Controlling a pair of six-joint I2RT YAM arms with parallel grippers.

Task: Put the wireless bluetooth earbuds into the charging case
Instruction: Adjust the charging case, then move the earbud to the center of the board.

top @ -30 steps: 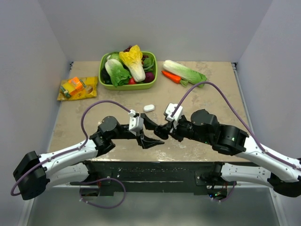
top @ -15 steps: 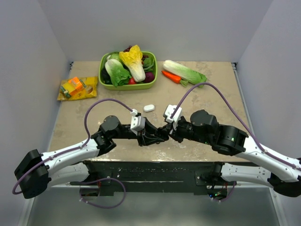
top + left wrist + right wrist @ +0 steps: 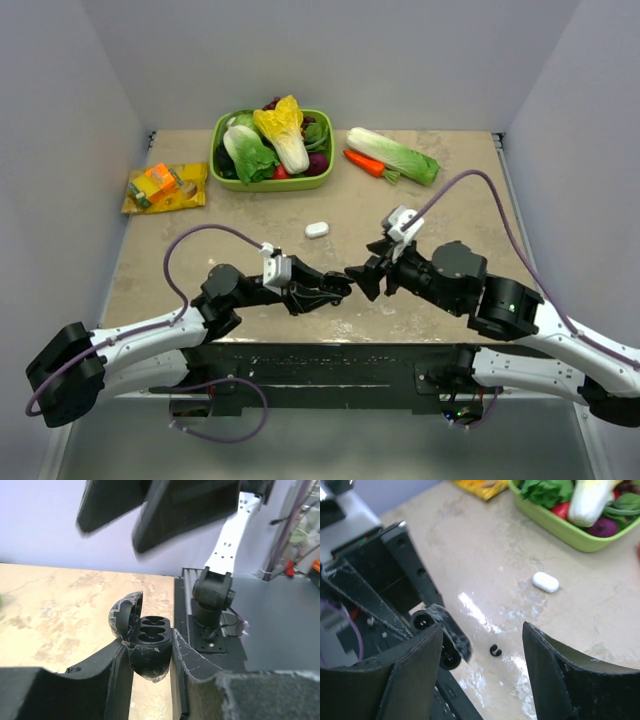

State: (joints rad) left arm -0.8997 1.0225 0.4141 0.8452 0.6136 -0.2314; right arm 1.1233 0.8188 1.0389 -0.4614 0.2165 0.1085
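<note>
My left gripper [image 3: 150, 655] is shut on the black charging case [image 3: 151, 636], which it holds above the table with the lid [image 3: 124, 616] hinged open. The case's slots look empty. In the top view the left gripper [image 3: 338, 288] is near the table's front middle, and my right gripper [image 3: 362, 277] stands open just right of it, apart from the case. One tiny black earbud [image 3: 494, 651] lies on the table between the spread fingers of the right gripper [image 3: 482, 630], next to the held case [image 3: 451, 641]. I see no other earbud.
A small white capsule [image 3: 317, 229] lies behind the grippers. A green basket [image 3: 272, 186] of vegetables stands at the back, with a cabbage [image 3: 392, 153] and carrot [image 3: 364, 163] to its right. An orange and yellow snack pack [image 3: 163, 187] lies at the left.
My left gripper closed on the case. My right gripper then let go of it, opened wide and drew back to the right. The left arm pulled slightly left with the case.
</note>
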